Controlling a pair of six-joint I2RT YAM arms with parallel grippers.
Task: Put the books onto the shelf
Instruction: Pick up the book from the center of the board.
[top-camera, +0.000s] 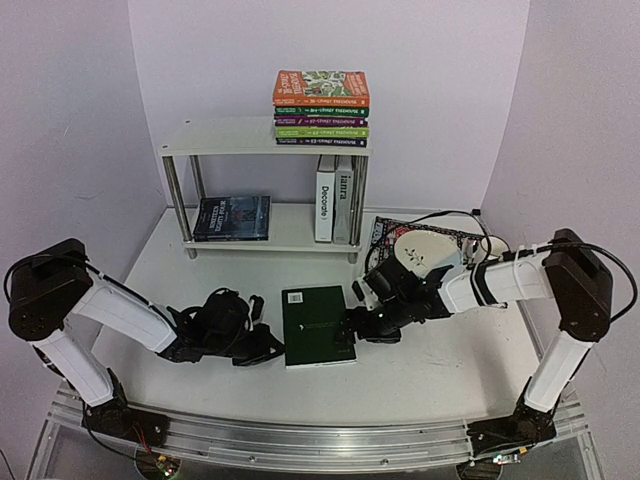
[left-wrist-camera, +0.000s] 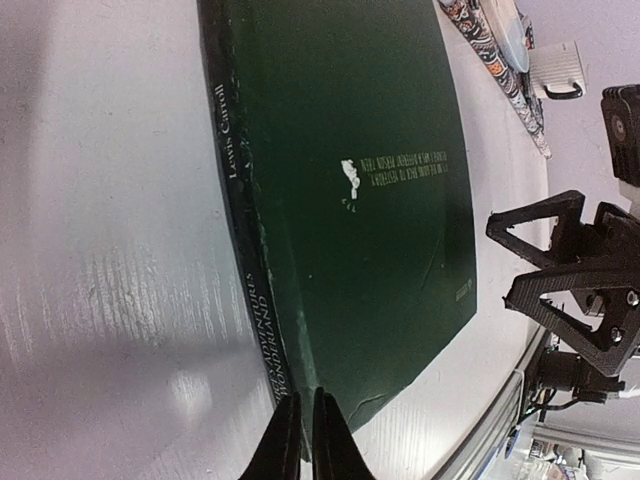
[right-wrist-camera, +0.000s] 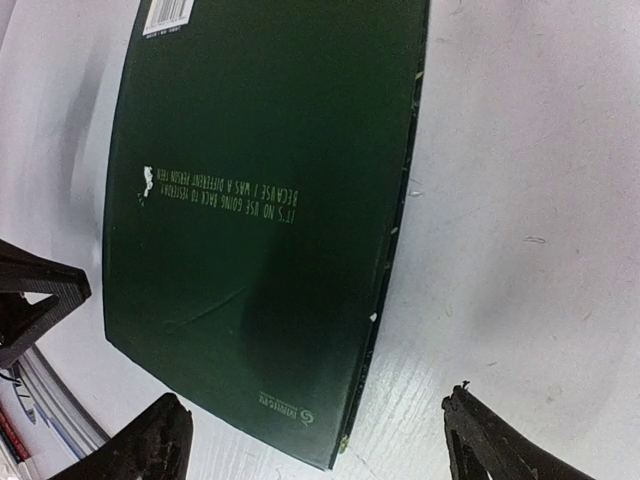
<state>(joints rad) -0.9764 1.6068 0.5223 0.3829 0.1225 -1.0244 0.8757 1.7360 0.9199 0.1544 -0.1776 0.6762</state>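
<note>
- Closest to our overhead camera ran the aluminium rail (top-camera: 300, 440) carrying both arm bases, at the near edge of the white table (top-camera: 200, 285).
- Just beyond it we saw a dark green Lewis Carroll book (top-camera: 318, 322) lying flat on the table, back cover up, with a barcode and a line of pale print showing. It lay in front of the shelf and apart from it.
- On the book's spine side, the left gripper (left-wrist-camera: 302, 398) lay low over the table, its jaws drawn almost together and nothing visible between them. Its tips sat at the near spine corner, and we could not tell whether they touched the cover.
- At the book's right edge, the right gripper (right-wrist-camera: 315, 395) had its jaws spread wide and gripped nothing. In its wrist view, the book's corner and page edge lay between the two fingers.
- Behind, the white two-tier shelf (top-camera: 230, 137) stood at the back of the table, a flat stack of Treehouse paperbacks (top-camera: 321, 108) on its top board.
- On the lower board, "Decorate" (top-camera: 325, 198) and "ianra" (top-camera: 343, 198) stood upright side by side at the right end, while a dark-covered book (top-camera: 231, 217) lay flat at the left.
- Right of the shelf we noted a black patterned mat (top-camera: 390, 228) bearing a white dish (top-camera: 422, 245).
</note>
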